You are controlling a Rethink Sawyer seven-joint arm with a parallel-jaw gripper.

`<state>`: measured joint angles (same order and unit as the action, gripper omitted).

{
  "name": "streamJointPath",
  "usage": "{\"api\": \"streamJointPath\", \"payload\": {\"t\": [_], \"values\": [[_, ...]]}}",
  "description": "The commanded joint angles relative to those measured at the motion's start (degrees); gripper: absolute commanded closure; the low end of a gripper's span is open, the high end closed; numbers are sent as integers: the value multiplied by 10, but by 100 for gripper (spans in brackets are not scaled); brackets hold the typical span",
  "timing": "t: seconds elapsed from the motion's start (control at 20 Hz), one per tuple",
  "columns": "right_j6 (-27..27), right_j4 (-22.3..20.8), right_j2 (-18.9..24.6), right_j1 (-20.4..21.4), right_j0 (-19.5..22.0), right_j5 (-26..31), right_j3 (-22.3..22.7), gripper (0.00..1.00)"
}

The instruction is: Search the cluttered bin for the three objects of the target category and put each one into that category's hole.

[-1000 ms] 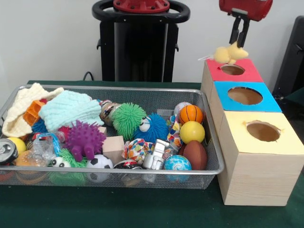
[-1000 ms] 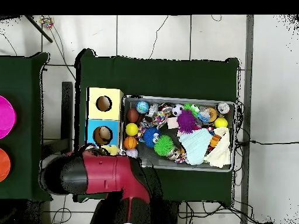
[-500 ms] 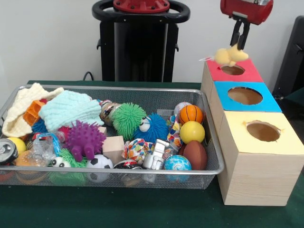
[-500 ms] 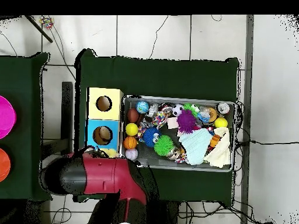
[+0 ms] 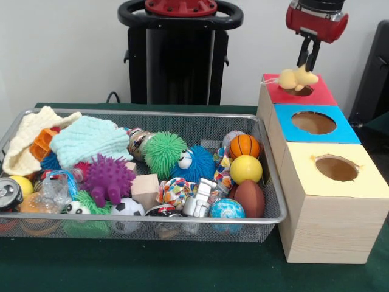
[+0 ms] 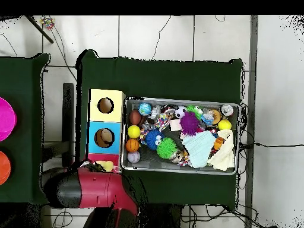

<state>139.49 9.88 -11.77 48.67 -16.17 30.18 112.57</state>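
Note:
My gripper (image 5: 307, 67) hangs at the top right, shut on a small yellow plush toy (image 5: 295, 79). The toy dangles just over the round hole (image 5: 299, 90) in the red-topped box (image 5: 319, 95), touching or nearly touching its rim. In the overhead view the toy (image 6: 107, 165) peeks out beside the red arm (image 6: 89, 187), which covers most of the red box (image 6: 95, 158). The wire mesh bin (image 5: 152, 113) to the left is packed with balls, spiky toys, knitted cloths and other small things.
A blue-topped box (image 5: 347, 131) and a yellow-topped box (image 5: 368, 184), each with a round hole, stand in a row in front of the red one. The bin (image 6: 181, 171) lies right beside this row. A black stand (image 5: 179, 58) rises behind the bin.
The gripper has dropped lower and shifted slightly right with the yellow toy, bringing it from above the red box down to the hole's rim. In the overhead view the arm has drawn back.

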Motion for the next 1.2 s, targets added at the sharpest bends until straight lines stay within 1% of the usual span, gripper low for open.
{"api": "streamJointPath", "payload": {"t": [0.05, 0.15, 0.2, 0.3, 0.45, 0.5, 0.55, 0.6, 0.7, 0.8, 0.85, 0.95, 1.0, 1.1, 1.2], "values": [[115, 75, 59, -8, 32, -56, 95, 100], [94, 104, 90, 4, 53, -60, 115, 100], [94, 109, 91, 5, 50, -57, 113, 100], [91, 113, 90, 1, 49, -50, 103, 100], [58, 121, 111, -4, 80, -58, 109, 100], [44, 116, 112, -6, 92, -55, 108, 100], [19, 124, 133, -4, 120, -62, 123, 100], [-15, 143, 171, 1, 161, -74, 146, 100], [-86, 192, 265, 8, 248, -96, 196, 100], [-116, 199, 311, 6, 296, -92, 203, 100], [-117, 193, 328, 3, 311, -92, 200, 100], [-114, 190, 380, -8, 348, -112, 200, 100], [-106, 177, 400, -17, 363, -119, 193, 100], [-99, 167, 459, -43, 400, -138, 188, 100], [-86, 154, 505, -66, 429, -150, 183, 100]]}}
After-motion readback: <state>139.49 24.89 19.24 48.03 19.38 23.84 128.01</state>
